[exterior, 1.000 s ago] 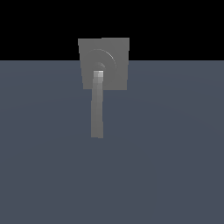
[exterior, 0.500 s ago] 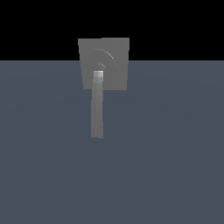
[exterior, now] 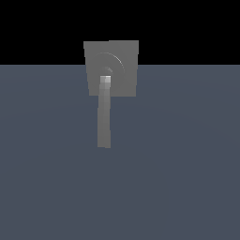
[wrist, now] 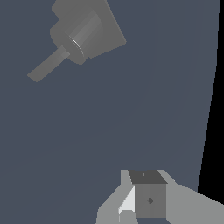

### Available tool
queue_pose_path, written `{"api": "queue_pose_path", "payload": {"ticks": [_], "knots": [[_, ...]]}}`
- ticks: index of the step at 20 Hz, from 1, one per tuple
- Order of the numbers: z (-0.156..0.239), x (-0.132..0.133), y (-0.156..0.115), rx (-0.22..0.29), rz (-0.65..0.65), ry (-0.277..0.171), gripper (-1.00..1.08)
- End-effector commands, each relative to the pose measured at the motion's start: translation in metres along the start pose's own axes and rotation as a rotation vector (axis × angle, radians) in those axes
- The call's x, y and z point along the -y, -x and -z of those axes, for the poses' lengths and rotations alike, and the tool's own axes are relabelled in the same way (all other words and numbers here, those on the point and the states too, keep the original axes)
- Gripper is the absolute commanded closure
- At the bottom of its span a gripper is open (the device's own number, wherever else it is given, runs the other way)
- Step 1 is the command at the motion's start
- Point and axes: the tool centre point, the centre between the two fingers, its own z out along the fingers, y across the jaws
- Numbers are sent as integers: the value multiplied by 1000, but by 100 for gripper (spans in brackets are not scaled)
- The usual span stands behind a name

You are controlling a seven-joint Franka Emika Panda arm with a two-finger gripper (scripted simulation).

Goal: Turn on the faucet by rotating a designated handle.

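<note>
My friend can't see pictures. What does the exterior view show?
A gray faucet, a square plate with raised rings, sits on a flat blue-gray surface under black background. Its long straight handle runs down from the plate. No robot shows.

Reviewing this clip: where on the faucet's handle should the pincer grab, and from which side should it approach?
Probably near the handle's free far end, away from the square plate, since that gives the most leverage for turning. The bar is long, narrow and straight, so closing across its narrow width from above looks best. The pincer is well away from it; its opening is unclear.
</note>
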Motion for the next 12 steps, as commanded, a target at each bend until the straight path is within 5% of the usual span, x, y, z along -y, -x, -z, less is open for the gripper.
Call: {"api": "queue_pose_path", "payload": {"ticks": [1,12], "knots": [[15,-5,-5,14,88,125,108],[83,-3,-43,201,515,633,108]]}}
